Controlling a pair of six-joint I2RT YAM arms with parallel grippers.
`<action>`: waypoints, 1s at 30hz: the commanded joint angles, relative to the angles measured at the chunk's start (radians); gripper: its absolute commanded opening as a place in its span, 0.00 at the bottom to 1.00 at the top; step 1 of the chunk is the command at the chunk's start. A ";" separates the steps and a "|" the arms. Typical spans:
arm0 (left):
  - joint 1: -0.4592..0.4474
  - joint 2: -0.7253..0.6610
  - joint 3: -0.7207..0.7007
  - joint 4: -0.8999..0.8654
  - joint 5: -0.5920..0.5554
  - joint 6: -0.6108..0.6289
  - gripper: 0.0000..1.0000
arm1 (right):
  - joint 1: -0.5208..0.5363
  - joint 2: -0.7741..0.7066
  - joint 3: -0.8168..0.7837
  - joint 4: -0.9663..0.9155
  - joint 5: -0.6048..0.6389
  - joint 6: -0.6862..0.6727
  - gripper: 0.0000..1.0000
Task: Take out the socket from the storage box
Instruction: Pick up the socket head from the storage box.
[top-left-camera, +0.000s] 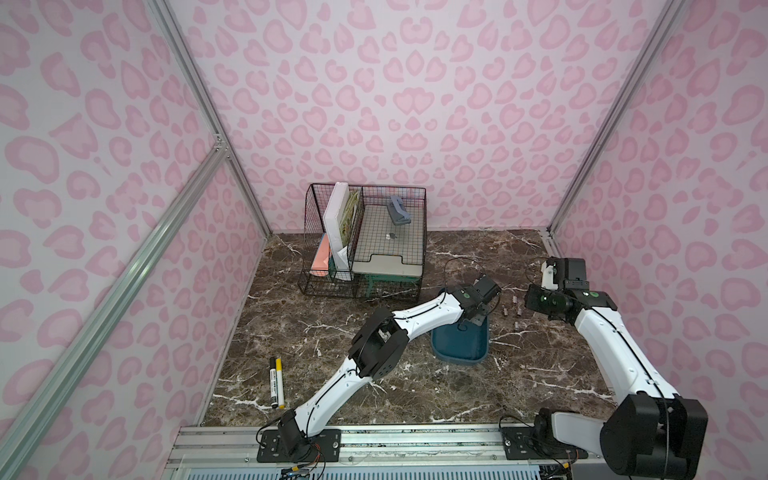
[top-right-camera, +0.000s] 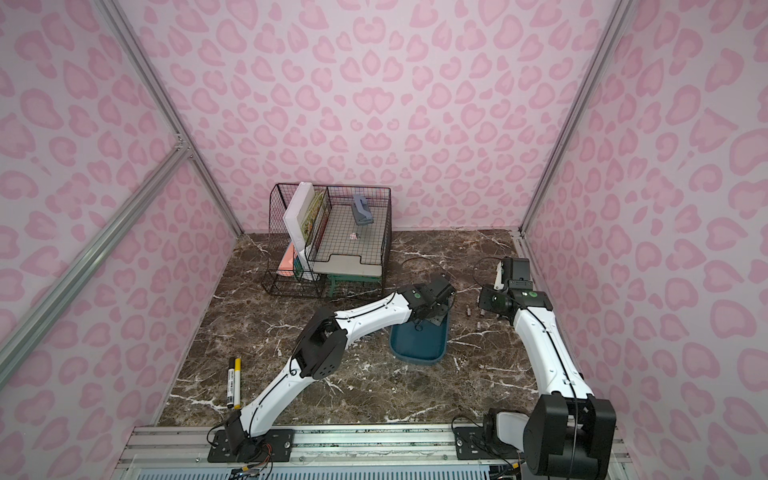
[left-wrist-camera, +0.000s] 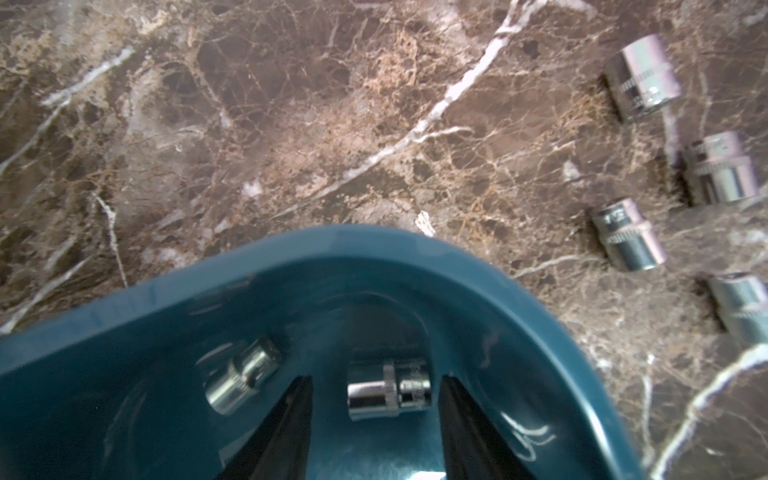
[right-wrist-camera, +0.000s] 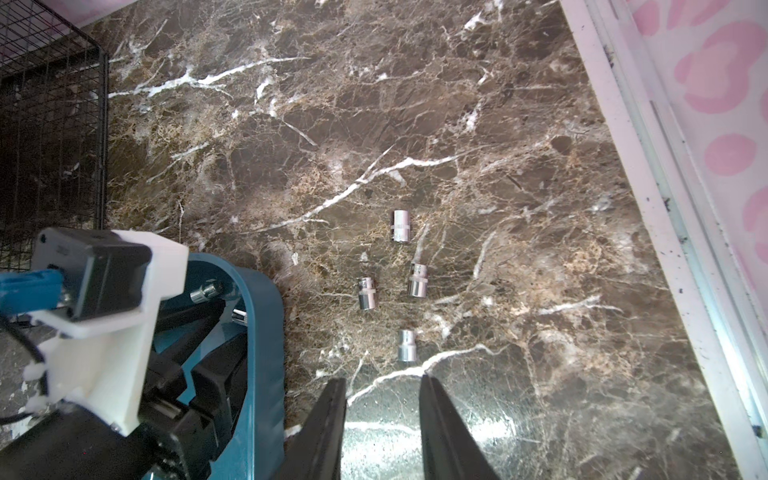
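**Left arm.** My left gripper (left-wrist-camera: 376, 380) reaches into the storage box (left-wrist-camera: 332, 249), which in both top views sits on the table (top-left-camera: 291, 332) at about four o'clock from the wire organiser (top-left-camera: 365, 245). Its jaws stand apart astride one socket (left-wrist-camera: 388, 388) lying on its side on the box floor, with a gap showing on either side, while a second socket (left-wrist-camera: 241, 376) lies just outside one finger.

**Right arm.** My right gripper (right-wrist-camera: 382, 378) hovers, parted and empty, over the table near four sockets (right-wrist-camera: 366, 293), set close together but not touching, at about two o'clock from the box.
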 joint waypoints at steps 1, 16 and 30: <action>0.001 0.016 0.015 -0.003 -0.003 0.005 0.54 | 0.001 0.005 0.002 0.030 -0.007 -0.004 0.36; 0.006 0.055 0.059 0.004 0.001 0.013 0.39 | 0.001 0.013 0.002 0.030 -0.015 -0.007 0.36; -0.008 -0.142 -0.113 0.052 0.004 0.019 0.26 | 0.007 0.004 -0.017 0.063 -0.063 0.006 0.35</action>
